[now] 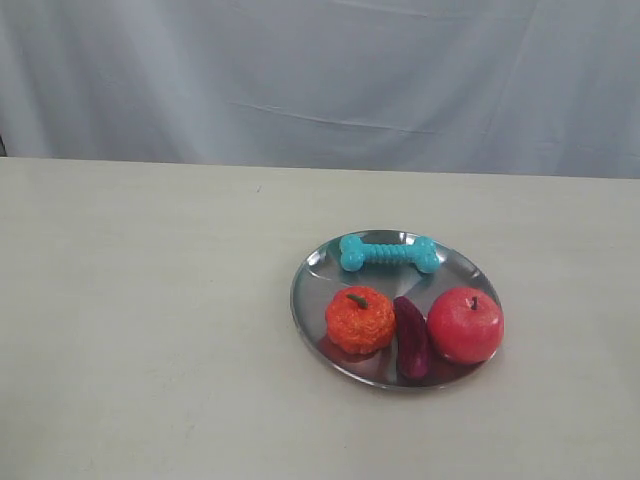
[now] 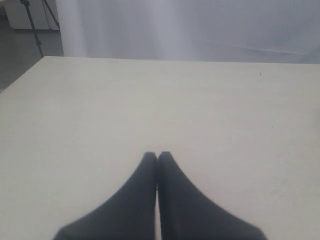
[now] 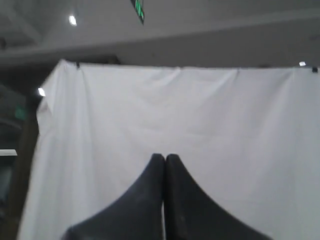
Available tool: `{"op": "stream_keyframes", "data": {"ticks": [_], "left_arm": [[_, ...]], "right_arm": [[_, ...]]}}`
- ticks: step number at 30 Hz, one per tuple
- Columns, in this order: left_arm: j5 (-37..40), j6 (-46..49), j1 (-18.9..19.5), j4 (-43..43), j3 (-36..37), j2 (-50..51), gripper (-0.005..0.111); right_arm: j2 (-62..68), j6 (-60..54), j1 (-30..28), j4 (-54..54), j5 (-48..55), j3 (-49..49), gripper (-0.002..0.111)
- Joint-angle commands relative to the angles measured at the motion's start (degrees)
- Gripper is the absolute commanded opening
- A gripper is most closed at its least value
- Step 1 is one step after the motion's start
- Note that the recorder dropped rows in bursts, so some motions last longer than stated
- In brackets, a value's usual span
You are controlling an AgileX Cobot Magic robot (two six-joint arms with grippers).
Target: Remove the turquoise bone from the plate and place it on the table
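Observation:
The turquoise bone (image 1: pixel 388 253) lies across the far part of the silver plate (image 1: pixel 308 287), which rests on the cream table (image 1: pixel 150 320) right of centre. Neither arm shows in the exterior view. In the left wrist view my left gripper (image 2: pixel 157 156) is shut with its dark fingertips pressed together over bare tabletop (image 2: pixel 150 100), holding nothing. My right gripper (image 3: pixel 165 157) is likewise shut and empty in the right wrist view, pointing at a white backdrop, with no table or plate in sight there.
On the plate's near side sit an orange fruit (image 1: pixel 359 319), a dark purple vegetable (image 1: pixel 411 337) and a red apple (image 1: pixel 465 324). A white curtain (image 1: pixel 320 80) hangs behind the table's far edge. A tripod (image 2: pixel 35 25) stands beyond the table corner.

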Motion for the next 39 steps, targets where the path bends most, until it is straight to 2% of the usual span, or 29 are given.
{"op": "stream_keyframes", "data": {"ticks": [1, 3, 7, 12, 19, 24, 30, 35, 39], "left_arm": [[-0.31, -0.24, -0.44, -0.08, 0.15, -0.07, 0.0], [-0.31, -0.24, -0.44, -0.08, 0.15, -0.07, 0.0], [-0.31, -0.24, -0.44, -0.08, 0.15, -0.07, 0.0], [-0.31, -0.24, -0.44, -0.08, 0.15, -0.07, 0.0], [-0.31, -0.24, -0.44, -0.08, 0.15, -0.07, 0.0], [-0.31, -0.24, -0.44, -0.08, 0.15, -0.07, 0.0], [-0.31, -0.24, -0.44, -0.08, 0.15, -0.07, 0.0], [-0.31, -0.24, -0.44, -0.08, 0.15, -0.07, 0.0], [-0.31, -0.24, -0.44, -0.08, 0.15, -0.07, 0.0]], "right_arm": [[-0.19, 16.58, -0.4, 2.72, -9.01, 0.13, 0.0], [-0.19, 19.28, -0.4, 6.36, -4.17, -1.76, 0.0], [3.09, 16.58, -0.4, 11.81, 17.02, -10.09, 0.0], [16.91, 16.57, -0.3, 11.53, 24.77, -20.97, 0.0], [42.58, 14.68, -0.3, -0.62, 42.98, -42.67, 0.0], [56.0, 0.26, -0.3, 0.64, 56.93, -57.32, 0.0], [68.95, -29.93, -0.3, 18.39, 67.73, -70.99, 0.0], [81.75, -40.63, -0.3, 22.13, 81.86, -84.09, 0.0], [92.79, -48.83, -0.3, 23.56, 97.27, -92.95, 0.0]]}}
